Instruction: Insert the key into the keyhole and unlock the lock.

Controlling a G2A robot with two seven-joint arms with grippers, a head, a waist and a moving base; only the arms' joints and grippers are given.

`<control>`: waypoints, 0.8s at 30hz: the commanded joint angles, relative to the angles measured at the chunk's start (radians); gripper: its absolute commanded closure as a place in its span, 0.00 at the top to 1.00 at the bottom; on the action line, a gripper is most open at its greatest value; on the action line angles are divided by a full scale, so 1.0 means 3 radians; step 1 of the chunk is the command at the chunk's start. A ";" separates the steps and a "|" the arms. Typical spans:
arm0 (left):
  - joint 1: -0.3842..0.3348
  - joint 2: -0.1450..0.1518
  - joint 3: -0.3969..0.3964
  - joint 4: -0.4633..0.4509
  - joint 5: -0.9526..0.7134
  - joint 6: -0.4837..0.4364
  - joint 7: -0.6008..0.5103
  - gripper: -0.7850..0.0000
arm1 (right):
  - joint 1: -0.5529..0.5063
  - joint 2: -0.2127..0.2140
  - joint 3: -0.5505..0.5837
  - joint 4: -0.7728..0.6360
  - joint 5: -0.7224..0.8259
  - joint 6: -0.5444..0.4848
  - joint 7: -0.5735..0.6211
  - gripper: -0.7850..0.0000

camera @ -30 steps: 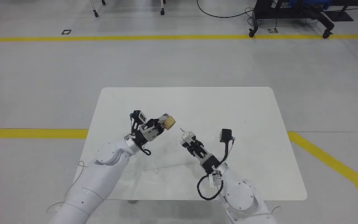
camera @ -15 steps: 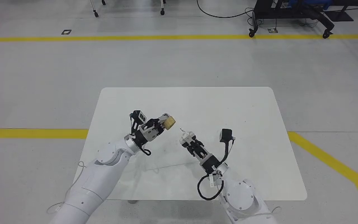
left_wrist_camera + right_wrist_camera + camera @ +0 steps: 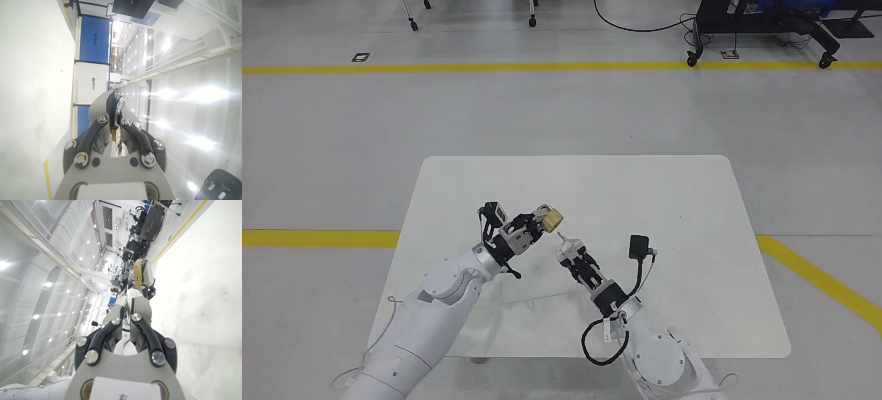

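A brass padlock (image 3: 553, 217) is held above the white table (image 3: 672, 190), with my left gripper (image 3: 539, 222) shut on it. In the left wrist view the fingers (image 3: 98, 111) clamp the silver shackle (image 3: 120, 103) with the brass body (image 3: 114, 134) between them. My right gripper (image 3: 570, 248) is shut on a small silver key (image 3: 564, 241), just short of the lock. In the right wrist view the padlock (image 3: 138, 273) faces the camera with its keyhole (image 3: 135, 277) showing, a little beyond my right gripper (image 3: 128, 298). The key (image 3: 126, 293) shows edge-on at the fingertips.
Both grippers hang over the table's middle. The table's front edge (image 3: 692, 355) lies close below the arms. Yellow floor lines (image 3: 312, 238) run past both sides of the table, and carts (image 3: 762, 20) stand far behind.
The left gripper has carried the padlock slightly right. The right gripper has brought the key slightly left, so the gap between key and lock has shrunk.
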 commanded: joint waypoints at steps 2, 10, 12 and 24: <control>0.0006 -0.0012 -0.0015 0.0003 0.0026 -0.0010 0.0039 0.00 | 0.0026 -0.0009 -0.0030 0.0022 0.0002 0.0038 -0.0014 0.00; 0.0041 -0.0031 -0.0060 -0.0033 0.0103 -0.0052 0.0043 0.00 | 0.0083 -0.0028 -0.0017 0.0086 0.0077 0.0142 -0.0099 0.00; 0.0052 -0.0036 -0.0066 -0.0043 0.0125 -0.0049 0.0051 0.00 | 0.0089 -0.0032 -0.0016 0.0093 0.0082 0.0170 -0.0115 0.00; 0.0093 -0.0068 -0.0103 -0.0091 0.0232 -0.0031 0.0074 0.00 | 0.0125 -0.0052 -0.0063 0.0110 0.0045 0.0244 -0.0123 0.00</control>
